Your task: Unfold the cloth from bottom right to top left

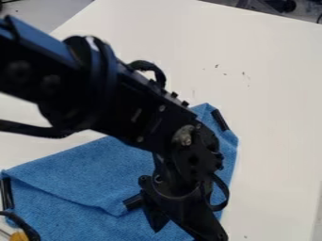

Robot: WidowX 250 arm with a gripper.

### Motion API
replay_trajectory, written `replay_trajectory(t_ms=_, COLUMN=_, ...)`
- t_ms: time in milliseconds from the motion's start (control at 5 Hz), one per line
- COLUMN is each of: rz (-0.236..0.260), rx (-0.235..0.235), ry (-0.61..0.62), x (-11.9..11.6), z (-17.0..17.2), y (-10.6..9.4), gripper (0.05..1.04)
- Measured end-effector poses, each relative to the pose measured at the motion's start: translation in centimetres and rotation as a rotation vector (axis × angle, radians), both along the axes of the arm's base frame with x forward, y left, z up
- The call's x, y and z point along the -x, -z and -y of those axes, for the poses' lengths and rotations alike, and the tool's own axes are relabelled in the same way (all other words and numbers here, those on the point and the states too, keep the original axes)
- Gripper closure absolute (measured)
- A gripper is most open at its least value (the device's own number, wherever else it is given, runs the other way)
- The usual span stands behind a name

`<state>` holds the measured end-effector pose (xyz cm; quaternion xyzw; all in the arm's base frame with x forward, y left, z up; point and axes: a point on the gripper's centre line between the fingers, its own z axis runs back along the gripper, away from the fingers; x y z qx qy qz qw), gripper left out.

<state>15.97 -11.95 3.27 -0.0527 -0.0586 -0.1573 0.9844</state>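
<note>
Fingers of gripper [187, 235] spread apart, blue showing between, nothing seen held. Black clip [132, 202] sits just beside, near loose corner of folded flap [82, 181]. Blue cloth [47, 216] lies under arm [144, 110], on white table [270, 94]. Best approach, likely: line up over flap corner, pinch top layer alone, lift slightly, draw toward top left; deep bite may drag lower layer.

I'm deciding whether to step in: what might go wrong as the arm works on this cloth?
The gripper hangs low over the blue cloth, whose layers lie close together, so it might catch more than one. The short dark piece right beside it could get bumped. The black cable at lower left might snag the cloth if it slides.
</note>
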Motion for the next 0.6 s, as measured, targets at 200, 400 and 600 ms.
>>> replay_trajectory(t_ms=200, rz=-0.011, rx=-0.008, ry=0.005, x=0.2, z=-0.2, y=0.3, gripper=0.083)
replay_trajectory(t_ms=400, rz=-0.013, rx=-0.014, ry=-0.002, x=-0.2, z=-1.2, y=0.3, gripper=0.083)
replay_trajectory(t_ms=600, rz=-0.006, rx=-0.014, ry=0.012, x=-1.1, z=-2.4, y=0.4, gripper=0.083)
